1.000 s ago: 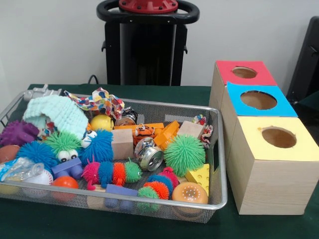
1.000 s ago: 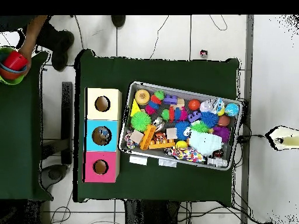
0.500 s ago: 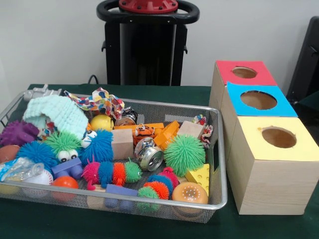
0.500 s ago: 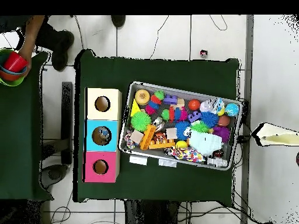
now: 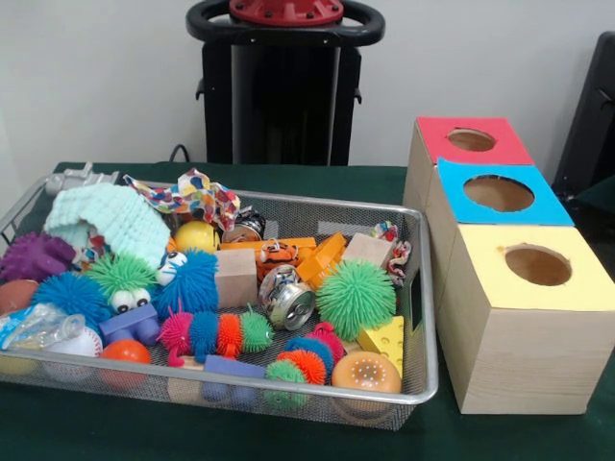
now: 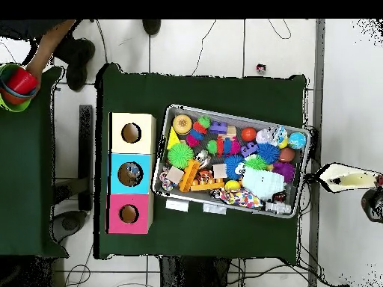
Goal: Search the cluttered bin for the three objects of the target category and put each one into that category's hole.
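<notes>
The silver wire-mesh bin (image 5: 429, 317) sits on the green table, left of three boxes; in the overhead view (image 6: 239, 117) it lies right of them. It is full of toys: a green spiky ball (image 5: 356, 298), a wooden block (image 5: 235, 277), a yellow cheese wedge (image 5: 384, 339), a metal tin (image 5: 288, 303), a mint knitted cloth (image 5: 106, 221) and a yellow ball (image 5: 196, 236). The red-topped box (image 5: 437, 134), blue-topped box (image 5: 461, 206) and yellow-topped box (image 5: 490, 279) each have a round hole. No gripper shows in the front view.
The robot's black pedestal (image 5: 283, 82) stands behind the table. In the overhead view a person's arm (image 6: 46, 41) reaches a red cup (image 6: 21, 78) on a side table at the top left. A pale shape (image 6: 351, 178), the robot's gripper, hangs in the air at the right edge.
Nothing on the table has moved. In the overhead view the pale shape at the right edge has shifted and the person's arm at the top left has moved a little.
</notes>
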Action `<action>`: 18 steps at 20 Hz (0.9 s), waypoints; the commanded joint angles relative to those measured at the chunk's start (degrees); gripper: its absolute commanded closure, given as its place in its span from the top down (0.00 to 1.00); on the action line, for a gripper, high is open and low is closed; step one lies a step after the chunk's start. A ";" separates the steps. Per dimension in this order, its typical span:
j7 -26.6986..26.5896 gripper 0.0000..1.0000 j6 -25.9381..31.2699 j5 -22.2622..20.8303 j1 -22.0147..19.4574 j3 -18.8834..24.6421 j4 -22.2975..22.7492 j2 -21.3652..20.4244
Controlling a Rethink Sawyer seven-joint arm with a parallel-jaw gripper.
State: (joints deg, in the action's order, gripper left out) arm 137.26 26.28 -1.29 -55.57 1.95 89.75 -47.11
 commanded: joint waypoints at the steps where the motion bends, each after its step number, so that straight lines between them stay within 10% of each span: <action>1: 6.80 0.00 -6.01 -1.12 4.26 -0.81 9.73 -0.10; 18: 9.37 0.00 -9.81 1.81 8.80 -4.94 16.81 -1.43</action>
State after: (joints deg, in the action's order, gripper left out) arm 137.26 19.39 -1.39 -48.21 -2.10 99.18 -48.51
